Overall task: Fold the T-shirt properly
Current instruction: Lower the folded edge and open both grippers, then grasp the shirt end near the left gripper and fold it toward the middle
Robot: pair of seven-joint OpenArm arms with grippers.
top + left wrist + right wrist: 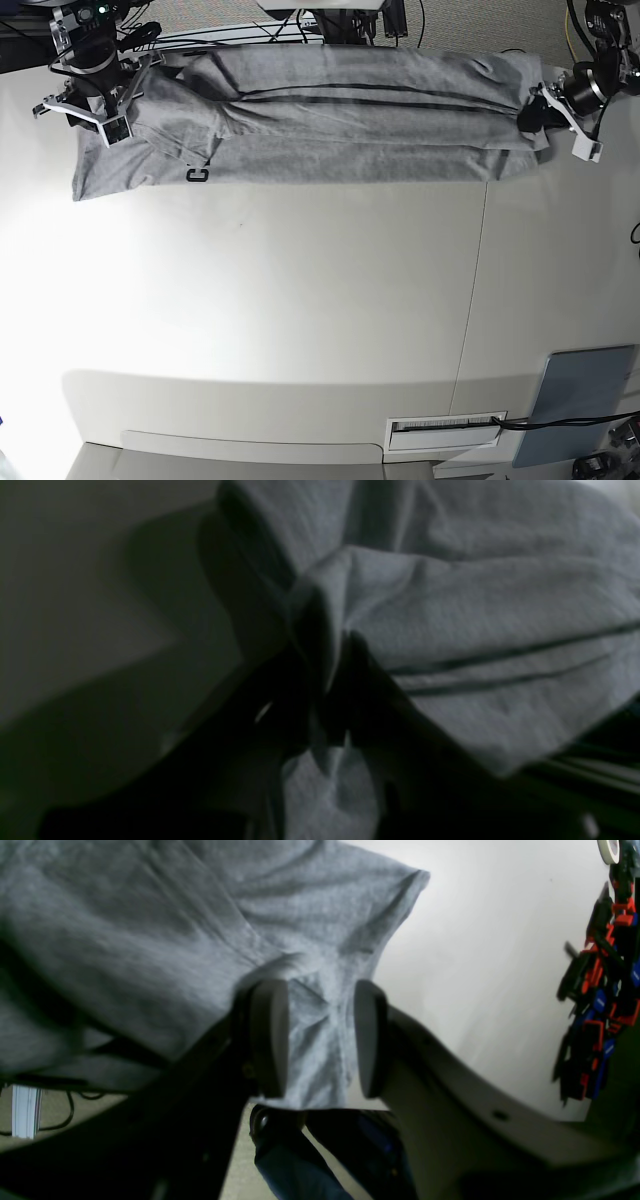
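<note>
The T-shirt (340,125) lies stretched in a long band along the far edge of the tabletop (300,320), reaching almost from the far left corner to the far right corner. It is folded lengthwise: an upper layer lies over a lower one, with a dark line running along the fold. Near the left end a bit of black lettering (197,173) peeks out at the near hem, and a sleeve hangs down toward the left edge.

The right tool (320,1037) sits at the shirt's left end as the base view shows it. Its two pads (270,1037) stand spread apart, with a flap of grey cloth lying between them; neither pad is pressing on it.

The left tool (330,695) is at the shirt's other end, by the far right corner. It is pressed together on a bunched fold of the grey fabric, which puckers and fans out from the pinch.

At the near right corner of the tabletop a blue-grey pad (578,405) lies flat, well apart from the shirt, with a white slotted strip (445,428) just beside it along the near edge.
</note>
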